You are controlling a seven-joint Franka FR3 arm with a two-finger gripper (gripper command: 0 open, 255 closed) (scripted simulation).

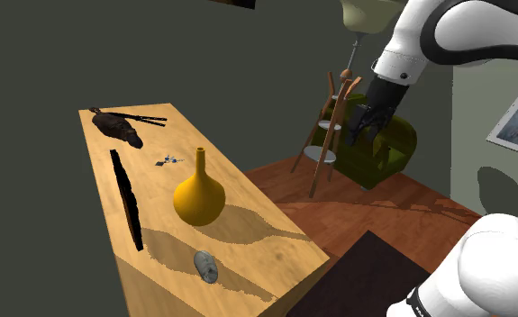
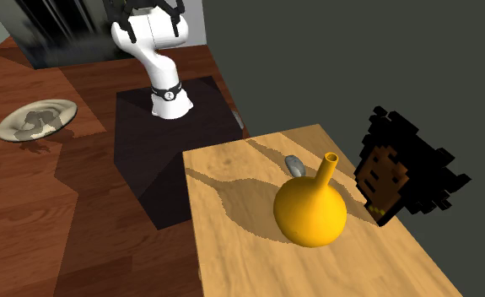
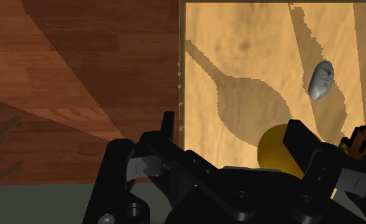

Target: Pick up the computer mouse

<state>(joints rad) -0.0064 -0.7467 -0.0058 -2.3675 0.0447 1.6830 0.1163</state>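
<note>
Claw [image 1: 365, 133]: fingers apart, clasping nothing; raised, well apart from the desk [image 1: 266, 243].
Mouse [image 1: 206, 266]: grey, lying on the desk end nearest the stand, near the yellow vase [image 1: 198, 198] and untouched.
Progress: judge no step done; you have the approach, the descent, the grip and the lift left.
Hard to read: in the wrist view the claw's body covers much of the vase; the small thing [image 1: 167, 161] beyond the vase is too small for you to name.

Bare light-wood desk [image 1: 266, 243] surrounds the grey oval mouse [image 1: 206, 267]; the yellow long-necked vase [image 1: 198, 194] stands near it, apart.
</note>
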